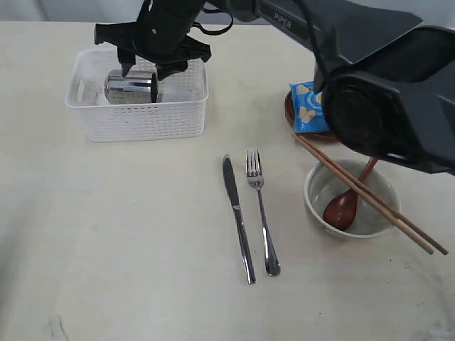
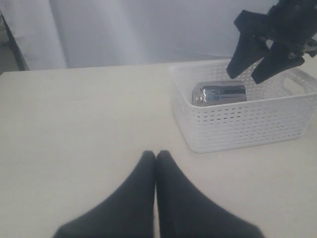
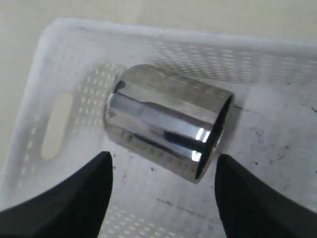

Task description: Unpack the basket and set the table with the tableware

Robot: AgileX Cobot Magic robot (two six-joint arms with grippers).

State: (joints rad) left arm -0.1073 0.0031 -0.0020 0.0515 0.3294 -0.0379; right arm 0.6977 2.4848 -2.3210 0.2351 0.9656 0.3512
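Right tool [image 1: 144, 72] open wide over steel cup [image 1: 130, 87] lying sideways in white basket [image 1: 142, 117]; left tool [image 2: 156, 157] closed.

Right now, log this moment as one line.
phase: reach for steel cup | right gripper: jaws open, above cup lying in basket | left gripper: jaws shut, over table

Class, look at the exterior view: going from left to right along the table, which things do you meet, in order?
White basket → knife → fork → blue chip bag → cream bowl. The steel cup lies inside the basket; the spoon and chopsticks overlap the bowl, so I leave them out.
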